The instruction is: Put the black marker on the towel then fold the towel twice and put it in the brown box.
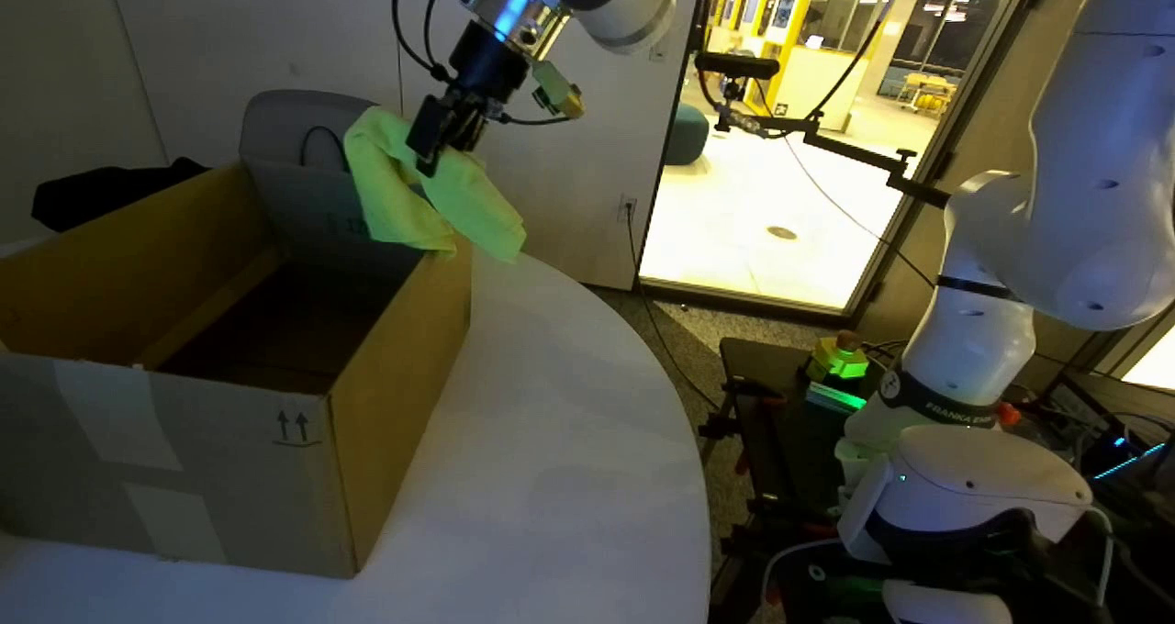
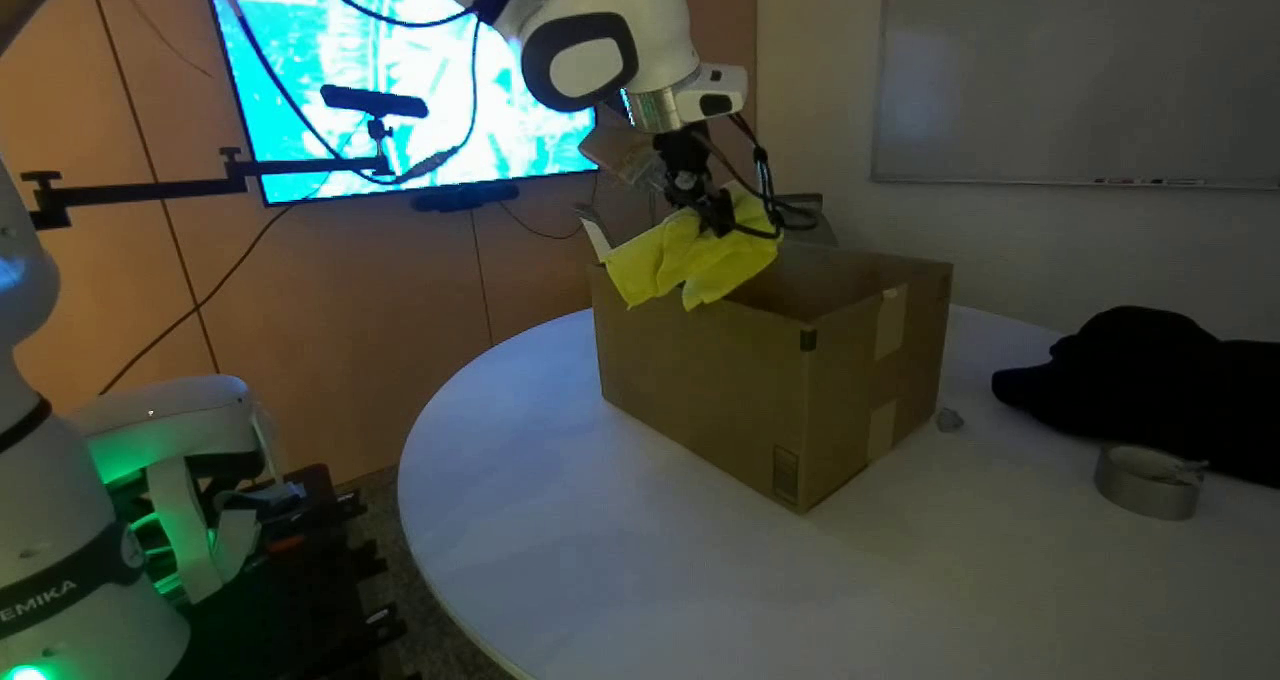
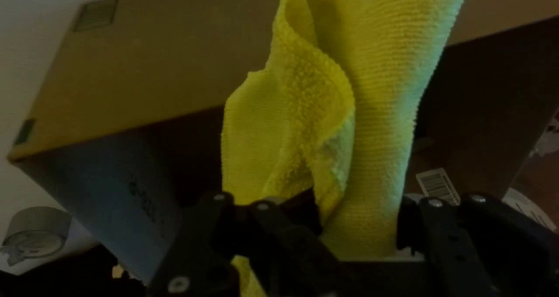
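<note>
1. Table (image 2: 600, 560): white top, curved edge; the box stands on it. Clock readings below use the box as hub, 12 toward the top of the view.
2. Brown box (image 2: 690, 400): upright, top uncovered, in both exterior views. Much of the interior reads dark.
3. Black bundle (image 2: 1150, 390): on the table at 3 o'clock in an exterior view, apart from the box. Outline soft; kind of item cannot be told.
4. Towel (image 2: 680, 260): yellow, bunched, hanging in loose flaps at 11 o'clock in an exterior view. Overlaps the box rim in both exterior views; contact with the cardboard cannot be told.
5. Gripper (image 3: 359, 220): pinching the towel. Wrist view shows dark fingers (image 3: 308, 214) on either side of the fabric, which runs from between them toward that view's 12 o'clock edge.
6. Tape roll (image 2: 1145, 500): grey, on the table between 3 and 4 o'clock in an exterior view, near the bundle, well apart from the box.
7. Double-arrow print (image 1: 296, 427): black, on the box's side, at 4 o'clock in an exterior view.
</note>
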`<state>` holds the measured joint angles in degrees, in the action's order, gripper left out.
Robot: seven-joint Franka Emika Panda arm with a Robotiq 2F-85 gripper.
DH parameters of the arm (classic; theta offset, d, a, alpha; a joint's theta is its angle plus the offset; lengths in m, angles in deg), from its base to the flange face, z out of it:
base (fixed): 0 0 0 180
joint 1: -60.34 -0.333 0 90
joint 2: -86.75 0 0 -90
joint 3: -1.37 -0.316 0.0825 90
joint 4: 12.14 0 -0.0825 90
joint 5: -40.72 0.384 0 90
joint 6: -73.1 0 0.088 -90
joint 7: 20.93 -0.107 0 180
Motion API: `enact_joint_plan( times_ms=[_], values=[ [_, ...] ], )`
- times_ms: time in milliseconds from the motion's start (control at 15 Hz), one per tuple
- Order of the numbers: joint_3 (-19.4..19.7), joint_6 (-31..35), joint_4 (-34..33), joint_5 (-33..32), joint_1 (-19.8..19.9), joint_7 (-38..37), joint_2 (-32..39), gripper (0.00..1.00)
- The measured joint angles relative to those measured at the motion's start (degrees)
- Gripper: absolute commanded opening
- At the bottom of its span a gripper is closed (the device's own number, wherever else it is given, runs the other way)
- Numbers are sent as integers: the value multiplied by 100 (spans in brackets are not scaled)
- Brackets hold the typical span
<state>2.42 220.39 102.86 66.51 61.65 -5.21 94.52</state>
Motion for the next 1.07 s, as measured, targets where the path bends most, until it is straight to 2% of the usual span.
enact_joint_plan(
  times_ms=[200,467,533,600,1067],
  values=[
    [-175,76,-730,262,39,-93,643,11],
    [-411,294,-1558,268,92,-511,1548,13],
    [-451,314,-1743,263,100,-605,1760,39],
    [-484,320,-1917,250,103,-675,1968,40],
    [-541,255,-2599,-489,95,-1057,2848,91]
  ],
)
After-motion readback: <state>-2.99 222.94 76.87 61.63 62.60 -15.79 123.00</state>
